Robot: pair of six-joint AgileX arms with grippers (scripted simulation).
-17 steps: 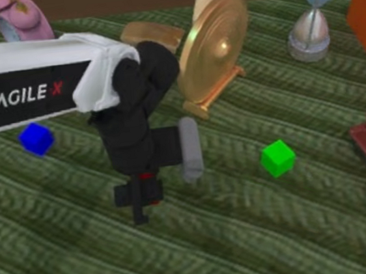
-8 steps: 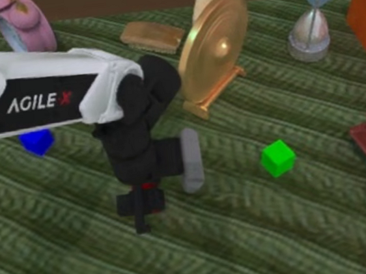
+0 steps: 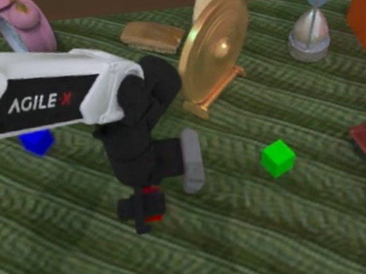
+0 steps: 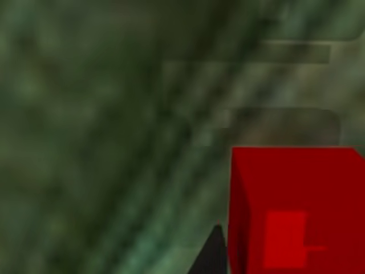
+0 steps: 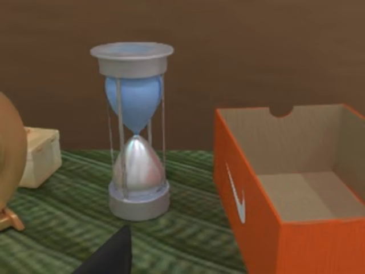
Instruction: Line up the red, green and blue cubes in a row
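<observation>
On the counter's left the blue cube [image 3: 37, 142] lies half hidden under my left arm. Nearer the middle, the left claw [image 3: 145, 210] points down with the red cube [image 3: 152, 204] between its fingers; whether they press on it I cannot tell. To the right sits the green cube [image 3: 277, 158], well apart. All three look light, stiff and smooth-faced, so I judge opposite flat faces the safest hold, square and centred. The right claw is out of the top view
</observation>
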